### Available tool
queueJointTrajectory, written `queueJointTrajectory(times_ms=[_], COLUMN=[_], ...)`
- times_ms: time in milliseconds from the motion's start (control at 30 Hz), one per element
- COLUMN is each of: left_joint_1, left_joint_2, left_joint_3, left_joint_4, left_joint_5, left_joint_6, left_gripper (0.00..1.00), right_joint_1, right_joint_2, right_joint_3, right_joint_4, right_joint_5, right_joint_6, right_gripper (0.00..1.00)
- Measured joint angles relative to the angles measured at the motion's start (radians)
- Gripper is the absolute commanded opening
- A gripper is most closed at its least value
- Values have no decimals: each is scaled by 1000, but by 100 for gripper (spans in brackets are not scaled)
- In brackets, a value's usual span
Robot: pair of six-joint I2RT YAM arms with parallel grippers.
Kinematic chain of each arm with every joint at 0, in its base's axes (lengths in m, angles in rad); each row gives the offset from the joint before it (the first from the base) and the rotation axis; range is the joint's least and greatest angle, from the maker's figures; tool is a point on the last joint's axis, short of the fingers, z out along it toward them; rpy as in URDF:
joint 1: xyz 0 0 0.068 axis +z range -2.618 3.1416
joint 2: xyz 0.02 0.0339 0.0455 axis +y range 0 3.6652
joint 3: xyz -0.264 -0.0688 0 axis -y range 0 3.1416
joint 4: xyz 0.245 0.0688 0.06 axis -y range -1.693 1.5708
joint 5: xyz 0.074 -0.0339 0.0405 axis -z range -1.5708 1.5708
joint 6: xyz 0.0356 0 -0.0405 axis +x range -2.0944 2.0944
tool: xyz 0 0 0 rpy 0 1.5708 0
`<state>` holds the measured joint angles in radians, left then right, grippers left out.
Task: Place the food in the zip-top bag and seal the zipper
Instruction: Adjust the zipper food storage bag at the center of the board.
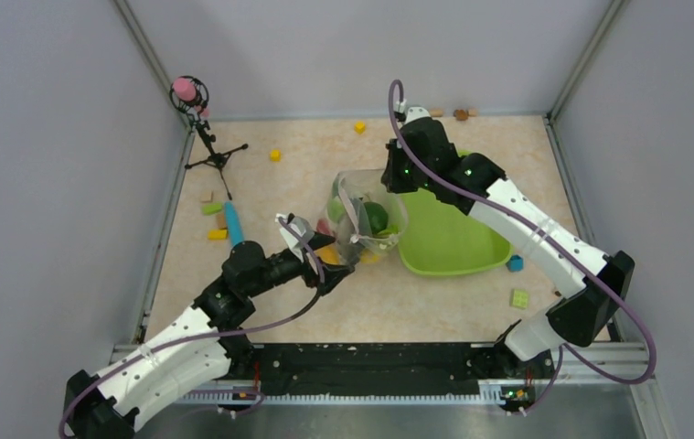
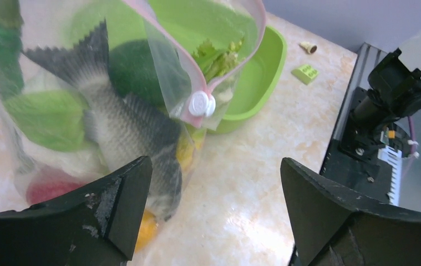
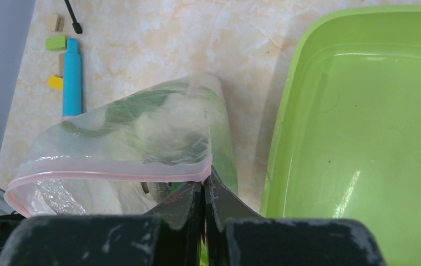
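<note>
The clear zip-top bag [image 1: 366, 219] stands upright left of the lime-green tray [image 1: 453, 242], its mouth partly open. Inside it [image 2: 58, 83] is food: a grey toy fish [image 2: 125, 124], green leaves [image 2: 50, 119], dark green, red and yellow pieces. A white slider [image 2: 201, 103] sits on the pink zipper [image 2: 169, 44]. My right gripper [image 3: 204, 185] is shut on the end of the zipper [image 3: 113, 174] and holds the bag's mouth edge up. My left gripper [image 2: 213, 163] is open and empty, well above the table at the bag's near side; it also shows in the top view [image 1: 329, 270].
The tray [image 3: 363, 138] is beside the bag, to its right. A blue cylinder [image 1: 233, 222] and small blocks [image 1: 216, 208] lie at the left. A small tripod with a pink ball [image 1: 198, 119] stands at the back left. Green [image 1: 519, 298] and blue [image 1: 515, 263] blocks lie right of the tray.
</note>
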<state>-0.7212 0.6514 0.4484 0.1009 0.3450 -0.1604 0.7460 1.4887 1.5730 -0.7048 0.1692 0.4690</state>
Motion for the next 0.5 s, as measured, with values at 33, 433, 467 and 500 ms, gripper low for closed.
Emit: queueJointTrajectory(times_ms=[33,433,467,500], left_joint_1=[-3,-25,-26,-27], left_joint_2=[2,170,185,200], left_joint_3=[-11,-40,-40,-40], left_joint_4=[36,382,391,399], left_joint_5=[-5,8,13,18], left_joint_6=[7,38,40,43], left_gripper=[88,56,53,50], right_joint_1=[0,0,0,0], right_joint_2=[0,-21,-28,-32], right_joint_3=[0,-44,-55,-61], right_joint_4=[0,42,47,50], right_joint_5=[-2,-39,-42,-43], right_joint_6=[2,16,19,22], right_gripper=[0,0,0,0])
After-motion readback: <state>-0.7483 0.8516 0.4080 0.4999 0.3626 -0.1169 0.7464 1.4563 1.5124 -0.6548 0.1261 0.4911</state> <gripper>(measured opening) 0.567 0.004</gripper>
